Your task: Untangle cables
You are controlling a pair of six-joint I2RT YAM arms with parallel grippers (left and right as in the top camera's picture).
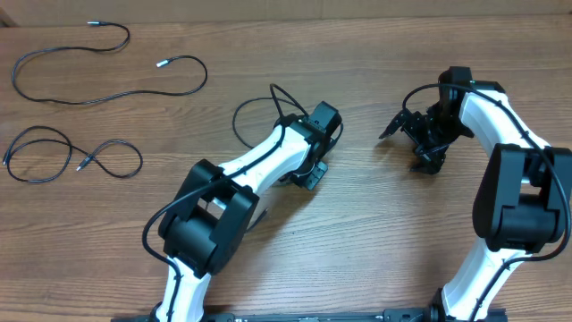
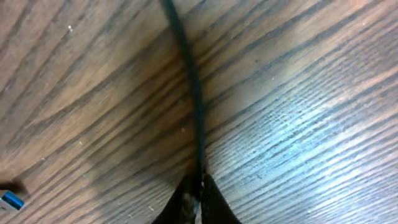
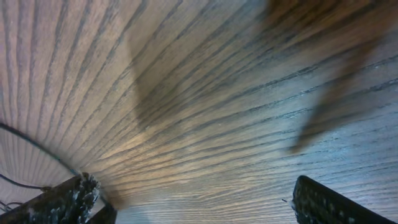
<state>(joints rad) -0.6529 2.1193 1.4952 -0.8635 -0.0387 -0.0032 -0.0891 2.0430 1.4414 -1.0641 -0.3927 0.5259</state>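
Note:
Two loose black cables lie at the far left: a long one (image 1: 107, 89) with silver tips and a shorter looped one (image 1: 67, 156). A third cable loop (image 1: 246, 112) curls beside my left arm. In the left wrist view a thin black cable (image 2: 191, 74) runs down the wood into my left gripper (image 2: 200, 186), whose jaws are shut on it. From overhead, that left gripper (image 1: 310, 172) points down at the table's middle. My right gripper (image 1: 407, 143) stands open to the right. Its fingers (image 3: 329, 205) are wide apart over bare wood, with nothing between them.
A small blue-tipped plug (image 2: 9, 200) lies on the wooden table (image 1: 375, 233) at the left edge of the left wrist view. A thin black line (image 3: 31, 146) crosses the left side of the right wrist view. Both arm bases stand at the front edge.

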